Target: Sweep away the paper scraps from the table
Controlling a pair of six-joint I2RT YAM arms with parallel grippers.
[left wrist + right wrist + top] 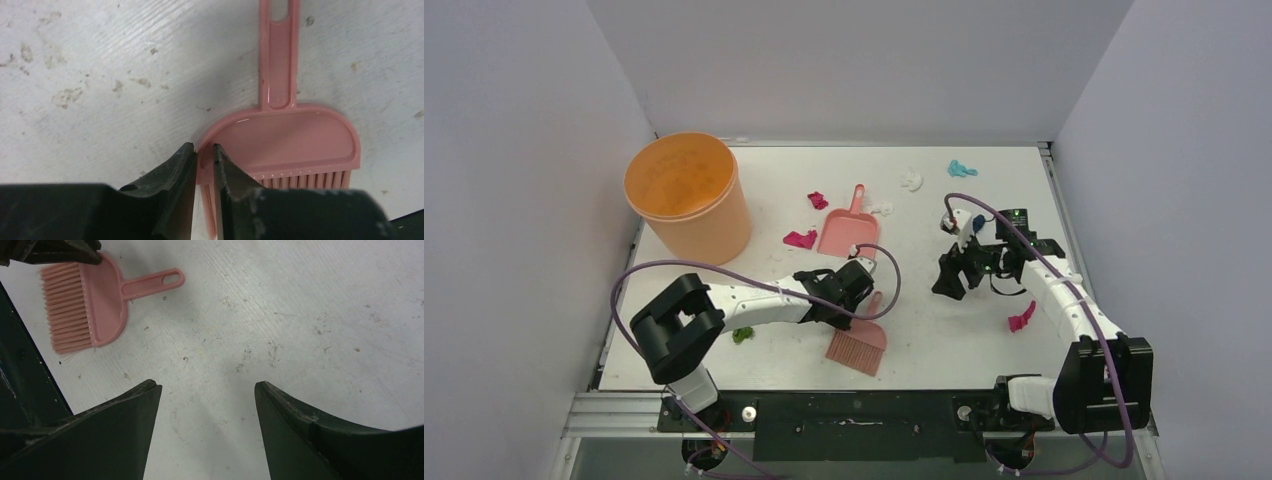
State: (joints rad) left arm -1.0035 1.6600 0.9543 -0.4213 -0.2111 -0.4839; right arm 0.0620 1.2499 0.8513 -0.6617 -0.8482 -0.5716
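Observation:
Paper scraps lie scattered on the white table [944, 340]: magenta wads [800, 238] [817, 200] [1021, 320], white ones [911, 180], a teal one [960, 168] and a green one [742, 335]. The pink hand brush [859, 345] [285, 135] [100, 300] lies near the front edge, bristles toward the arms. My left gripper [854, 292] [202, 148] is shut on the corner edge of the brush head. Over bare table, right of centre, my right gripper [954, 278] [207, 385] stands open and holds nothing.
An orange round bucket [686, 195] stands at the back left. A pink dustpan [846, 228] lies just behind the left gripper, handle pointing to the back. Grey walls close in the sides and back. A dark blue scrap [978, 222] sits by the right wrist.

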